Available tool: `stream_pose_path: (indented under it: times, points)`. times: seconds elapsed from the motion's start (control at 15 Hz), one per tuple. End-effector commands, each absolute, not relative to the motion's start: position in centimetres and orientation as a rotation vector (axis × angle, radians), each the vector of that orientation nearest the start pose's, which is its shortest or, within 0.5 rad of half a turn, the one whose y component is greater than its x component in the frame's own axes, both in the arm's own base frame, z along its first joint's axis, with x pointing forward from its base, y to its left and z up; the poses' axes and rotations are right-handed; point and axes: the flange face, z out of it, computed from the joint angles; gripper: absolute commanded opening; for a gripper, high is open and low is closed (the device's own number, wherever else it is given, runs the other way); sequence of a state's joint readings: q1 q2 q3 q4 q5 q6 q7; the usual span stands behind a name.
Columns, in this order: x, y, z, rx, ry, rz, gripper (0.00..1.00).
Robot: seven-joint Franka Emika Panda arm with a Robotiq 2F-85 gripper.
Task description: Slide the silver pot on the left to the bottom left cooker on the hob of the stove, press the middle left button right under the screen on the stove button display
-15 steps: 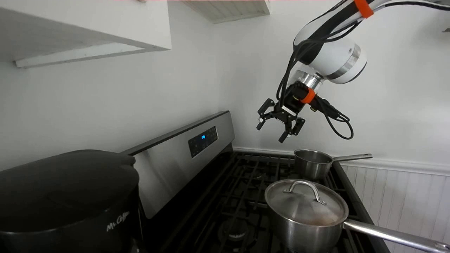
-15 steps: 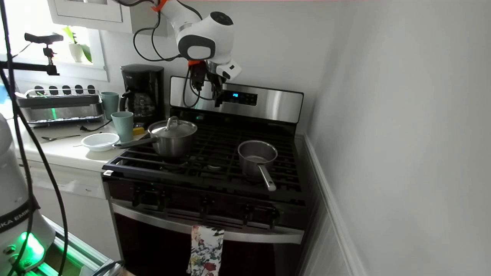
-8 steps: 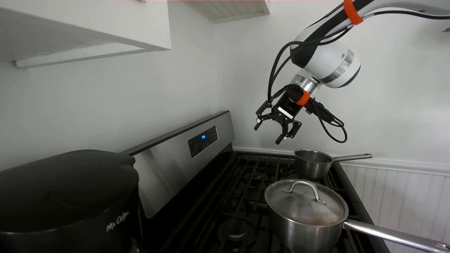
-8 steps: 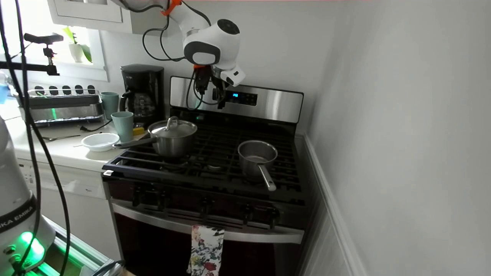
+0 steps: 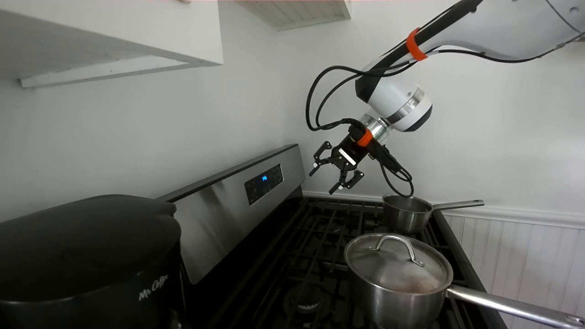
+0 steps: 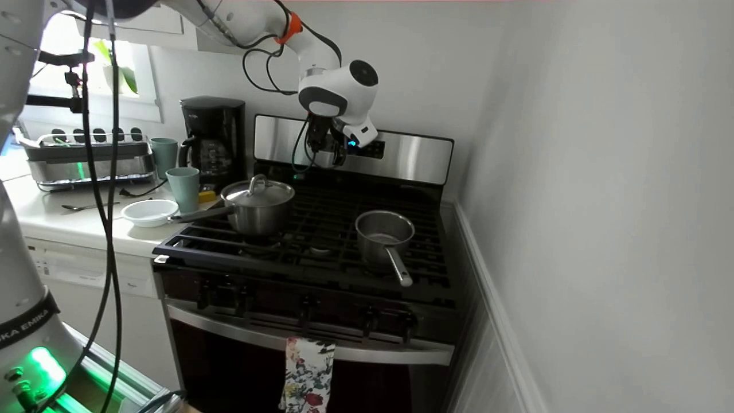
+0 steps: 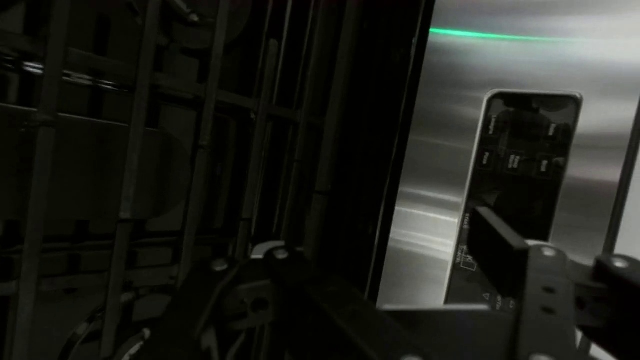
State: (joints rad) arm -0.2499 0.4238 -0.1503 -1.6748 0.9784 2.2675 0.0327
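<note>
The lidded silver pot [image 5: 395,301] stands on the left side of the hob [image 6: 321,229], its handle out toward the counter; it shows in both exterior views [image 6: 261,218]. The button display [image 5: 256,194] with a blue-lit screen [image 5: 264,178] is on the steel back panel. My gripper [image 5: 324,179] is open and empty, in the air above the grates, apart from the panel. In the wrist view the gripper [image 7: 375,235] has its right finger [image 7: 500,250] in front of the display [image 7: 525,190], hiding part of it; printed labels show, the lit digits do not.
A smaller open pot [image 5: 406,217] stands on the right of the hob. A coffee maker [image 6: 213,137], cups [image 6: 183,189] and a white bowl [image 6: 150,212] stand on the left counter. A wall [image 6: 573,201] rises close to the stove's right side.
My gripper has moved down and closer to the back panel, leftward in one exterior picture and rightward in the other. It has begun to close. Both pots have not moved.
</note>
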Motion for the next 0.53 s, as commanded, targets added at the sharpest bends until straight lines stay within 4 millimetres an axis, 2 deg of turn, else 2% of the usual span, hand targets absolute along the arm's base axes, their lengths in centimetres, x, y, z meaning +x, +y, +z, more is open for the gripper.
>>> stream_pose_path:
  times: [0.0,0.27,0.47]
  points:
    - [68.1,-24.9,38.5,-2.019,1.115,-0.378,0.50]
    - [70.2,-24.9,38.0,-1.948,1.081,-0.335,0.24]
    - [71.4,-24.9,36.6,-1.938,1.060,-0.289,0.02]
